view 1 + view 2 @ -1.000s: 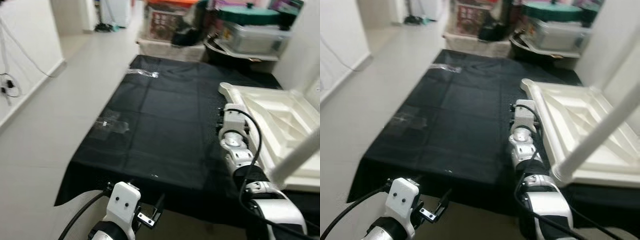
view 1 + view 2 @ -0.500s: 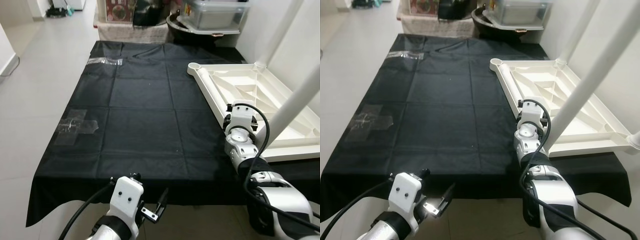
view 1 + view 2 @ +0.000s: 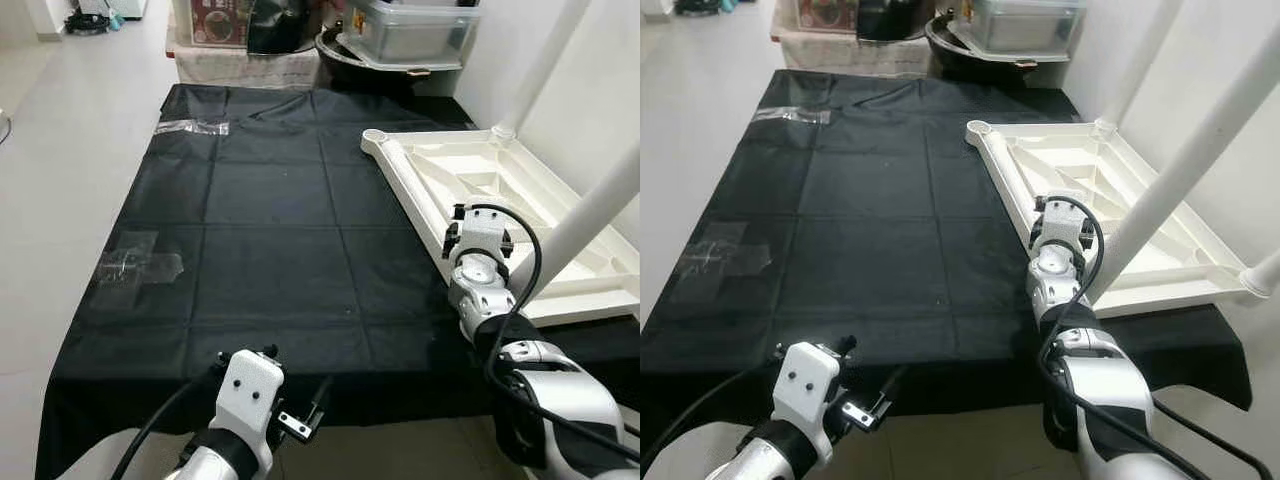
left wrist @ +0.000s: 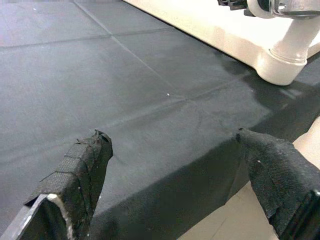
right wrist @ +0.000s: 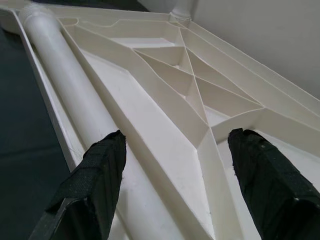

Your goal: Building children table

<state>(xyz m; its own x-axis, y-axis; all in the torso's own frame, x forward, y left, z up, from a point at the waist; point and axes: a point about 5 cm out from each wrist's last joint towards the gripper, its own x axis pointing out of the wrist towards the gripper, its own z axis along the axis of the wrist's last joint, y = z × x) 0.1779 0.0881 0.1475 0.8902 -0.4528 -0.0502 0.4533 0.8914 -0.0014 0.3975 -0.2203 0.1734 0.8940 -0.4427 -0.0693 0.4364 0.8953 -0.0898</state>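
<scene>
The right claw [image 5: 172, 187] hangs with its two black fingers spread wide over the upturned white table top [image 3: 480, 190], holding nothing; one finger sits above a loose white table leg lying along the inside of the edge, the other above the ribbed underside with its triangular cells. The left claw [image 4: 180, 170] is also spread wide and empty, low at the near edge of the black cloth [image 3: 270, 230], where the cloth folds down toward the floor.

The white table top lies upside down on the right part of the black cloth, close to the white wall [image 3: 1240, 150]. A white table leg [image 3: 1180, 180] is fitted in its near corner and rises at a slant past the right arm; another leg [image 3: 535, 70] stands at the far corner by the wall.

The cloth is creased into squares and spread flat over a raised surface above the pale tiled floor [image 3: 60, 170]. Two patches of clear tape [image 3: 135, 268] hold its left edge, one near the middle and one [image 3: 190, 127] at the far corner. Beyond the far end of the cloth stand a clear lidded storage box [image 3: 415, 30], a dark round basin [image 3: 345, 50] beneath it, and a red-printed carton [image 3: 210, 20].
</scene>
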